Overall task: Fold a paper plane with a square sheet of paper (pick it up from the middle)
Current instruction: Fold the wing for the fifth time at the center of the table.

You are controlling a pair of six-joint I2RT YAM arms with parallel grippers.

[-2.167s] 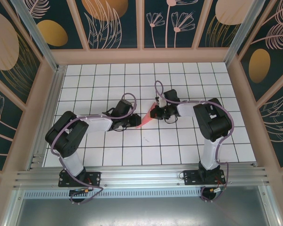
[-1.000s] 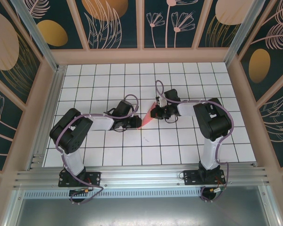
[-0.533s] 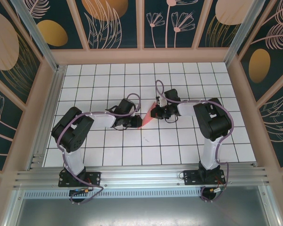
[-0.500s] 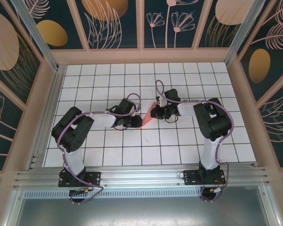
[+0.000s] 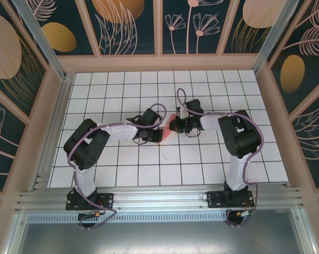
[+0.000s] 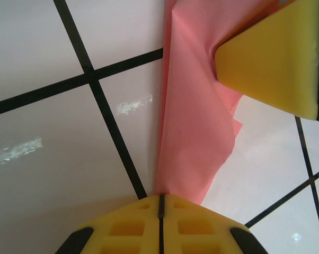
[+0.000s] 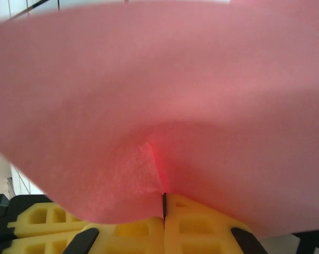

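**One pink sheet, two pincers clenched on it**

One thin, creased pink sheet of paper is found at the middle of the white, black-gridded surface. It is gripped by the left pincer and the right pincer, each pressed shut with yellow pads.

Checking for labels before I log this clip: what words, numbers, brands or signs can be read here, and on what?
None readable.
The pink paper is plain.
The yellow finger pads carry no marks.
The table has only grid lines; the wall panels only plant patterns.
Fittings at the arm bases are too small to tell.
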